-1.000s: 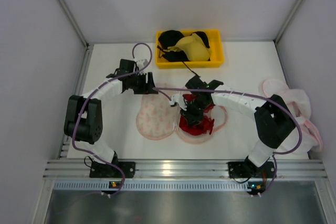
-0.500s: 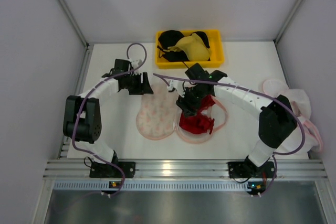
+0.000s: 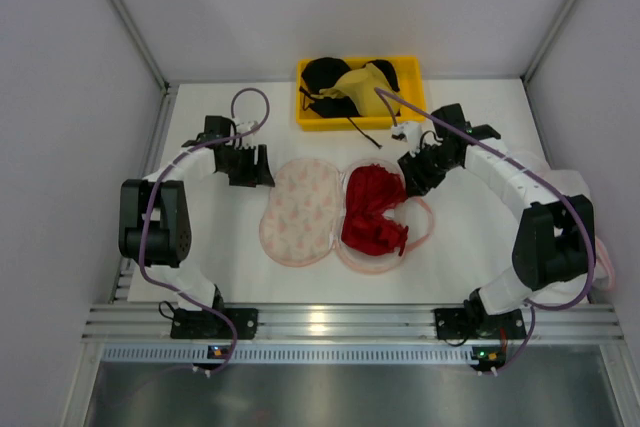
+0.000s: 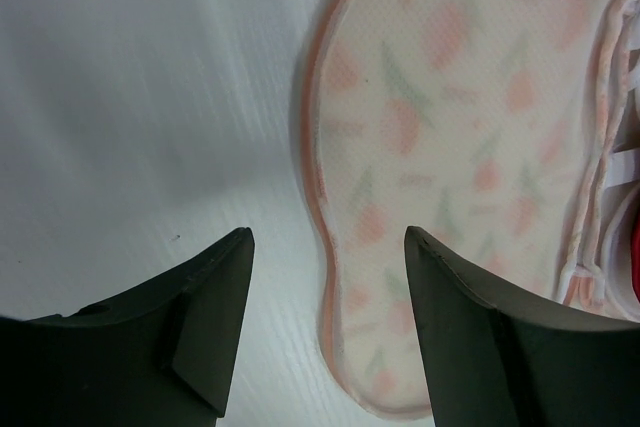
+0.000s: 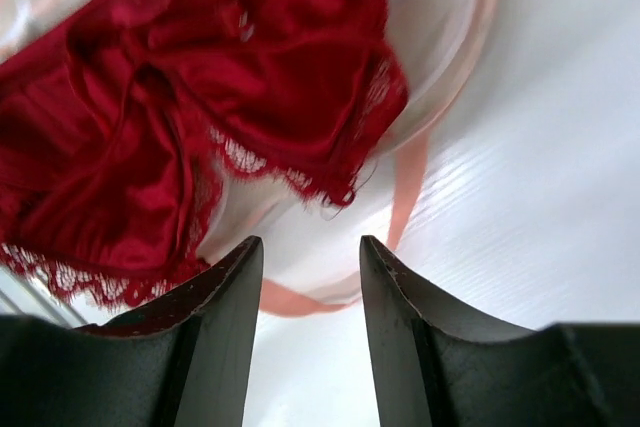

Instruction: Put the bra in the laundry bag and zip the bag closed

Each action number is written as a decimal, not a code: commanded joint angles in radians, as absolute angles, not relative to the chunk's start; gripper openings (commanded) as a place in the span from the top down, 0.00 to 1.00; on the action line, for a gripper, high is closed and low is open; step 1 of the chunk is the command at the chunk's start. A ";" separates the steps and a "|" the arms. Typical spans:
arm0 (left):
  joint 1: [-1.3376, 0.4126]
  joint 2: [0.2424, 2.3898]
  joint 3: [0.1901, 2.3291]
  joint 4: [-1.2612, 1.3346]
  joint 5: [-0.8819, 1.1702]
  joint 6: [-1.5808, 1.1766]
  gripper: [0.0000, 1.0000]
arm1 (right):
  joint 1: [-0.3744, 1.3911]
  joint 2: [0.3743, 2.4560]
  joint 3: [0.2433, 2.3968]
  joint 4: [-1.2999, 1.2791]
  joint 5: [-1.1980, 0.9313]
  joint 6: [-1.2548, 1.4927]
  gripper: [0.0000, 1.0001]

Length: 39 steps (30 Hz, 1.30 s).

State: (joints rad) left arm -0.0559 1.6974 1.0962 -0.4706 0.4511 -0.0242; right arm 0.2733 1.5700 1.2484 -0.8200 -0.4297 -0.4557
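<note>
**Ops:** Left side first. What have you got?

**Me:** My left pincer (image 4: 326, 233) hangs released with nothing between its fingers. The laundry bag (image 3: 298, 212) lies spread open on the table (image 3: 470, 247). Its bare printed lobe is just ahead of that pincer and off to its right, and the pink rim runs up between the tips in the wrist view.

**Ops:** And the bra?

**Me:** The bra (image 3: 370, 212) is bunched on the other lobe, just ahead of my right pincer (image 5: 310, 240). That one is released too, holding nothing, and is clear of the cloth.

**Ops:** What worries you?

**Me:** Closing it. The bare lobe lies flat against the table, so my left fingers may skid off the thin rim, or shove the whole bag sideways instead of lifting it. Then there's the lace (I'd call this the worse one). Below the right pincer's tips it reaches nearly to the trim, so if I fold the lobe over as things lie, a frill or strap could sit across the zip track and jam the slider.

**Ops:** Can you see the slider?

**Me:** Not with any certainty. There's a small pale tab near the hinge, right of my left pincer, but I can't tell what it is.
</note>
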 commanded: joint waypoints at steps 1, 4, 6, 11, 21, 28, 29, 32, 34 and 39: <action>-0.040 1.716 1.104 -0.485 0.469 -0.026 0.33 | 0.270 1.491 1.148 -0.836 -0.408 -0.512 0.56; -0.040 1.730 1.112 -0.486 0.477 -0.040 0.33 | 0.272 1.500 1.115 -0.778 -0.414 -0.502 0.59; -0.040 1.738 1.117 -0.485 0.486 -0.044 0.33 | 0.273 1.532 1.114 -0.743 -0.410 -0.482 0.58; -0.040 1.740 1.123 -0.486 0.486 -0.043 0.33 | 0.275 1.595 1.155 -0.667 -0.422 -0.471 0.51; -0.040 1.763 1.132 -0.485 0.486 -0.046 0.34 | 0.370 1.687 1.190 -0.684 -0.522 -0.505 0.92; -0.040 1.753 1.131 -0.485 0.488 -0.048 0.34 | 0.454 1.689 1.229 -0.730 -0.560 -0.503 1.00; -0.040 1.752 1.132 -0.485 0.485 -0.048 0.34 | 0.454 1.689 1.227 -0.738 -0.554 -0.511 0.99; -0.040 1.750 1.131 -0.486 0.488 -0.049 0.34 | 0.448 1.678 1.223 -0.779 -0.543 -0.541 0.84; -0.040 1.750 1.132 -0.485 0.491 -0.051 0.34 | 0.443 1.663 1.220 -0.817 -0.532 -0.566 0.69; -0.040 1.755 1.137 -0.485 0.499 -0.051 0.34 | 0.413 1.612 1.220 -0.877 -0.509 -0.598 0.58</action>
